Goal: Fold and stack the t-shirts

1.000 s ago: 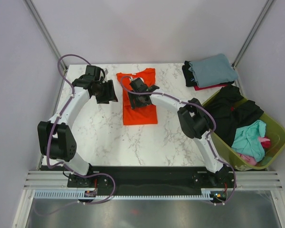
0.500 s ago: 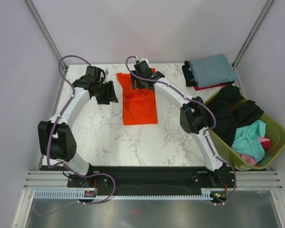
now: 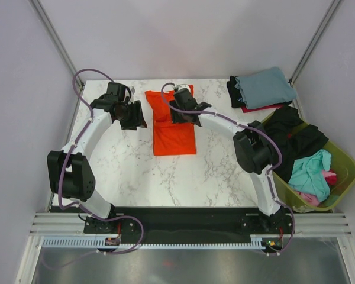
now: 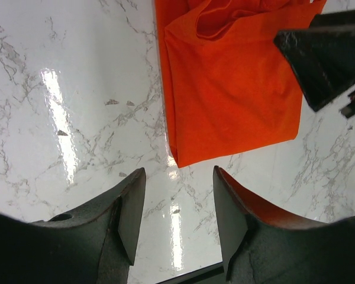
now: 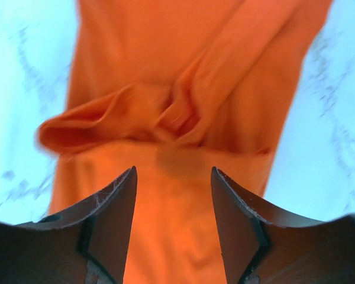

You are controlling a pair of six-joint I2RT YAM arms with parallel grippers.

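A bright orange t-shirt (image 3: 173, 137) lies part-folded in a long strip on the marble table (image 3: 124, 165), with a bunched fold (image 5: 136, 112) across its upper half. My right gripper (image 3: 182, 113) hovers over that upper half, open, with only orange cloth (image 5: 183, 236) below its jaws (image 5: 173, 177). My left gripper (image 3: 135, 116) stands open just left of the shirt, above bare marble, with nothing between its fingers (image 4: 177, 177). The shirt's near corner (image 4: 183, 158) lies just beyond those fingertips. A stack of folded t-shirts (image 3: 263, 87), grey-blue on top of red and black, sits at the far right.
An olive-green basket (image 3: 345, 158) at the right edge holds unfolded black, teal and pink shirts (image 3: 307, 171). Metal frame posts (image 3: 56, 41) rise at the table's far corners. In the left wrist view, a finger of the right gripper (image 4: 325, 53) shows at the upper right.
My right gripper swung out to the shirt's far end, then came back over its upper half, leaving a bunched fold there. Its jaws have narrowed slightly. The left arm has not moved.
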